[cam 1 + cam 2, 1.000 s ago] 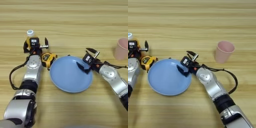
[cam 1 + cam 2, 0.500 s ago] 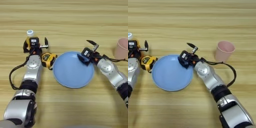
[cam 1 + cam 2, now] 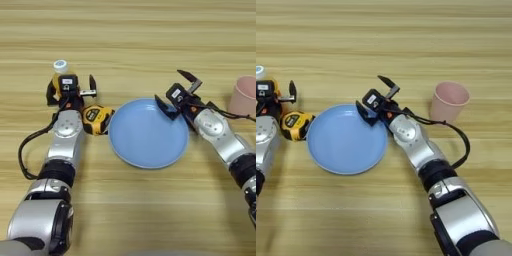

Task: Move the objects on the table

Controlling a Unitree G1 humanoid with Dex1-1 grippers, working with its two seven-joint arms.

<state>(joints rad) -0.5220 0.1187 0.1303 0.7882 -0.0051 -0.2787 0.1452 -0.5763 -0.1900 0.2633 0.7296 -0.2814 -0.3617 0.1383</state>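
plate (image 3: pixel 145 137) rim beside right pincer (image 3: pixel 178 93), spread wide; left pincer (image 3: pixel 70 90) spread around bottle (image 3: pixel 60 75).

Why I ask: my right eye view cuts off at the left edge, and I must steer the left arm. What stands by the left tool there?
Observer: In the left eye view, a small orange-drink bottle with a white cap stands upright between the open fingers of the left tool.
Operator: Do both fingers show?
Observer: Yes. The outer finger, which your view lacks, is at the bottle's left, and the other is well off to its right.
Operator: Anything further left?
Observer: Only a black cable looping out from the left arm over the table.
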